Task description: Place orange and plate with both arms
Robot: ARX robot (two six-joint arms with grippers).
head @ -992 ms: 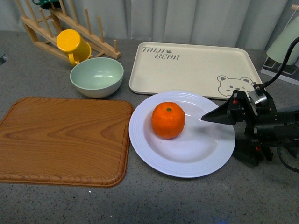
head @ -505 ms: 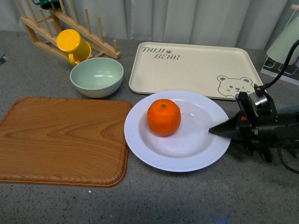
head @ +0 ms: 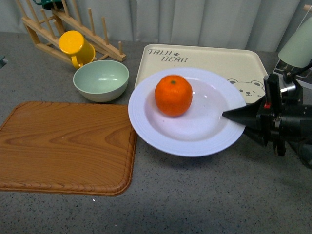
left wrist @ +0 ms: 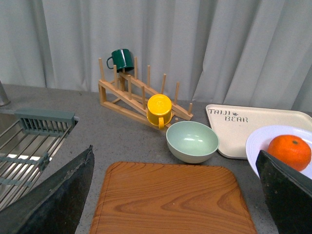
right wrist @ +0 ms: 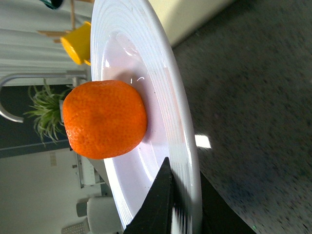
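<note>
The orange rests in the pale plate, which is held off the counter and overlaps the tray's front edge. My right gripper is shut on the plate's right rim. In the right wrist view the black fingers pinch the ridged rim of the plate from both sides at the gripper, with the orange just beyond. My left gripper is open in front of the wooden board, holding nothing. From there the orange and the plate edge show behind one finger.
A wooden cutting board lies at the left. Behind it stand a pale green bowl, a yellow mug on a wooden rack, and a cream bear-print tray. A sink rack lies further left.
The right gripper closed on the plate's rim and raised the plate with the orange off the counter, moving it back over the tray's front edge.
</note>
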